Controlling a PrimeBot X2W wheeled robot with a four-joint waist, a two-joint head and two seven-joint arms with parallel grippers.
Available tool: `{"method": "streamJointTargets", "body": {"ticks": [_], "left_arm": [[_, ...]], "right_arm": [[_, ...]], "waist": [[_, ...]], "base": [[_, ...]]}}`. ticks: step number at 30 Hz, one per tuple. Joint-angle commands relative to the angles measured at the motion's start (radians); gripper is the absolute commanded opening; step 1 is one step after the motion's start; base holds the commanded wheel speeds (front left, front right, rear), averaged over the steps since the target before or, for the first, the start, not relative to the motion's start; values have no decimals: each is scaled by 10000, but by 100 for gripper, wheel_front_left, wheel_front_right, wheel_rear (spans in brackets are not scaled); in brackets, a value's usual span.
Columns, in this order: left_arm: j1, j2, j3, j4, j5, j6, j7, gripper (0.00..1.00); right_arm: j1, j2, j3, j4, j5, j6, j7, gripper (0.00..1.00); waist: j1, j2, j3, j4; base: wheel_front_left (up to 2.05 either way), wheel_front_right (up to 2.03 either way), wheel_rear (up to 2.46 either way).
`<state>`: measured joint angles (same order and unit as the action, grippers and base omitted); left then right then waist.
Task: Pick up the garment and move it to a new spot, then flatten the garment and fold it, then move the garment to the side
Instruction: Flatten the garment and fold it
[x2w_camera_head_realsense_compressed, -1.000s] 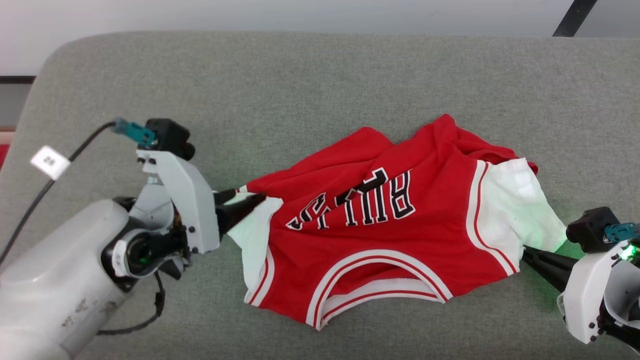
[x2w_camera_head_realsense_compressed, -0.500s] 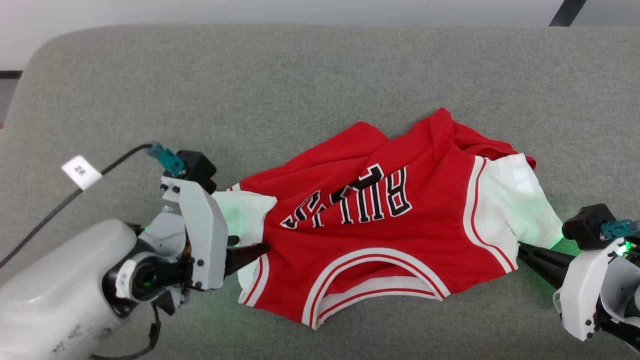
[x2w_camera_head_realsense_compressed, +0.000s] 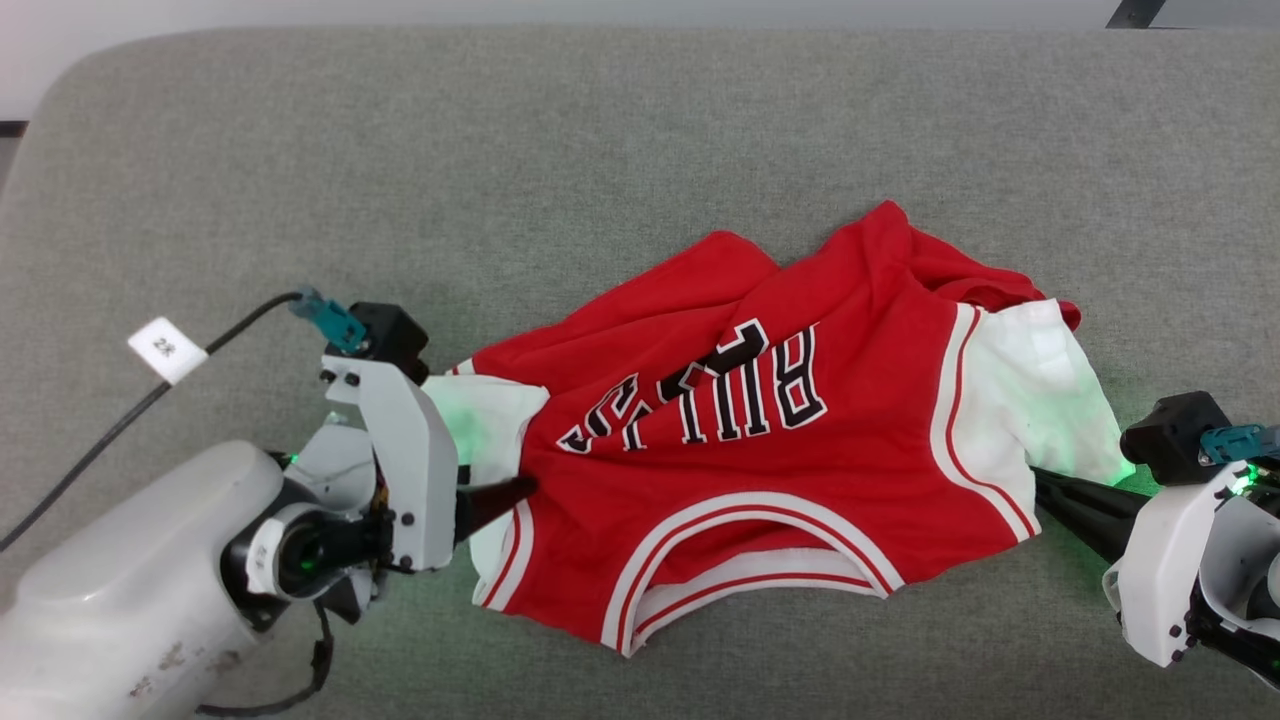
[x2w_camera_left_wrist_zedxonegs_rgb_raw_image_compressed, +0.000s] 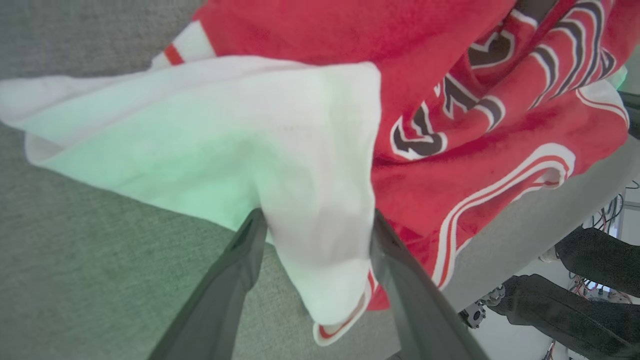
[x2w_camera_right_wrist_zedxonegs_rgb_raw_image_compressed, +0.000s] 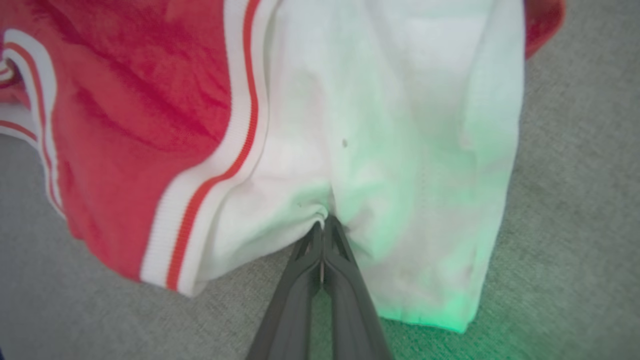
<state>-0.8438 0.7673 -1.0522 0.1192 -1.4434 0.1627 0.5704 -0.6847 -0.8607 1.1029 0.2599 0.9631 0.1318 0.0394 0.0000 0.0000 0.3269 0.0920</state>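
Note:
The garment (x2w_camera_head_realsense_compressed: 760, 470), a red jersey with white panels and black-and-white lettering, lies crumpled on the grey surface (x2w_camera_head_realsense_compressed: 600, 150). At its left end, my left gripper (x2w_camera_head_realsense_compressed: 505, 482) stands open, with the white side panel (x2w_camera_left_wrist_zedxonegs_rgb_raw_image_compressed: 280, 150) lying between its two fingers (x2w_camera_left_wrist_zedxonegs_rgb_raw_image_compressed: 235, 270). At the garment's right end my right gripper (x2w_camera_head_realsense_compressed: 1045, 485) is shut. There the closed fingertips pinch a fold of the other white panel (x2w_camera_right_wrist_zedxonegs_rgb_raw_image_compressed: 400, 125), and the gripper (x2w_camera_right_wrist_zedxonegs_rgb_raw_image_compressed: 322, 225) meets the bunched cloth.
A black cable with a white tag (x2w_camera_head_realsense_compressed: 165, 348) runs from my left wrist across the surface. Bare grey surface lies behind and in front of the garment. Beyond the surface's near edge, dark shapes and wires (x2w_camera_left_wrist_zedxonegs_rgb_raw_image_compressed: 590, 280) stand on the floor.
My left gripper has moved from the garment's far left corner toward the near edge and now straddles the white panel. The right gripper keeps its pinch. The camera has shifted slightly.

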Motion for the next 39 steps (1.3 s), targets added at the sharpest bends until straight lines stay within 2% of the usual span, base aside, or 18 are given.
{"method": "streamJointTargets", "body": {"ticks": [1, 2, 9, 14, 19, 24, 29, 32, 34, 36, 39], "left_arm": [[-12, -42, 67, 90, 12, -55, -110, 3], [20, -55, 138, 140, -54, -65, -192, 0], [462, 119, 873, 61, -634, -315, -1098, 0], [1061, 329, 1763, -532, -1455, -650, -2114, 0], [1431, 223, 2624, -1052, -2210, -947, -3034, 0], [534, -607, 3401, -506, -2881, -1075, -3382, 0], [-1513, -1720, 3853, 1162, -2634, -756, -3726, 0], [-3062, -2328, 4118, 2585, -2256, -597, -4138, 0], [-3672, -2466, 4219, 3059, -1977, -565, -4448, 0], [-4730, -2860, 4300, 4095, -1656, -604, -4820, 0], [-6206, -3153, 4309, 5490, -1020, -523, -5439, 0]], "right_arm": [[49, 136, 154, 111, 0, -23, 53, 0], [37, 134, 167, 121, 17, -23, 46, 0], [121, -83, -242, 48, 403, -22, -365, 0], [272, -366, -946, -425, 1199, -22, -864, 0], [291, -784, -1852, -1166, 2161, -22, -1221, 0], [-330, -695, -2867, -1218, 3177, -22, -1329, 0], [-1723, -498, -3651, -714, 3389, -20, -916, 0], [-2941, -141, -4119, 63, 3223, -20, -686, 0], [-3450, 34, -4274, 327, 3148, -20, -615, 0], [-4480, 473, -4562, 1028, 2947, -20, -511, 0], [-6134, 1206, -4971, 2292, 2454, -20, -618, 0]], "waist": [[0, 0, -9, 4], [0, 0, -22, 4], [0, 0, -338, -3], [0, 0, -504, -49], [0, 0, -259, -87], [0, 0, 161, -99], [0, 0, 586, -156], [0, 0, 788, -289], [0, 0, 890, -356], [0, 0, 1052, -475], [0, 0, 1182, -657]], "base": [[0, 0, 0], [0, 0, 0], [0, 0, 0], [0, 0, 0], [0, 0, 0], [0, 0, 0], [0, 0, 0], [0, 0, 0], [0, 0, 0], [0, 0, 0], [0, 0, 0]]}}
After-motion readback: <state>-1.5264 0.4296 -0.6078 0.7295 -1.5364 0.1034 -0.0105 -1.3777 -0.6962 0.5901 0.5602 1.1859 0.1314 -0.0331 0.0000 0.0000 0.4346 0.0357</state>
